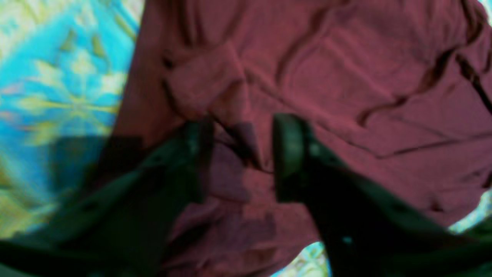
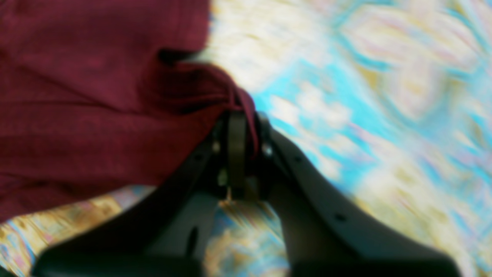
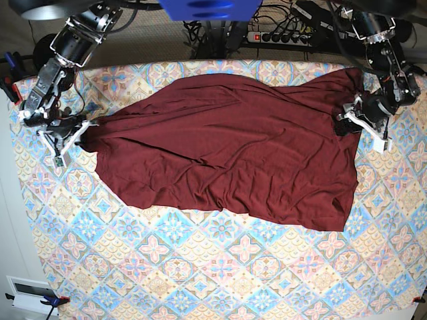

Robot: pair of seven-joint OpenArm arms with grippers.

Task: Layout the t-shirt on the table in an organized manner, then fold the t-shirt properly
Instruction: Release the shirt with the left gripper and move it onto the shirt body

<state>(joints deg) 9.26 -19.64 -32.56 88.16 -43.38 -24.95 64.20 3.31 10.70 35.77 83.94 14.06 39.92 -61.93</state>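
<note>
The dark maroon t-shirt (image 3: 227, 153) lies spread and wrinkled across the middle of the patterned table (image 3: 200, 267). At its right edge in the base view, my left gripper (image 3: 350, 123) sits over the cloth. In the left wrist view the left gripper (image 1: 243, 129) is open, both fingers wide apart above the t-shirt (image 1: 346, 77), with a small loose fold between them. At the cloth's left tip my right gripper (image 3: 75, 131) holds on. In the right wrist view the right gripper (image 2: 242, 119) is shut on a bunched edge of the t-shirt (image 2: 77, 96).
A power strip (image 3: 280, 37) and cables lie behind the table's far edge. A white box (image 3: 27, 291) sits off the near left corner. Patterned tabletop shows in front of the shirt and along both sides.
</note>
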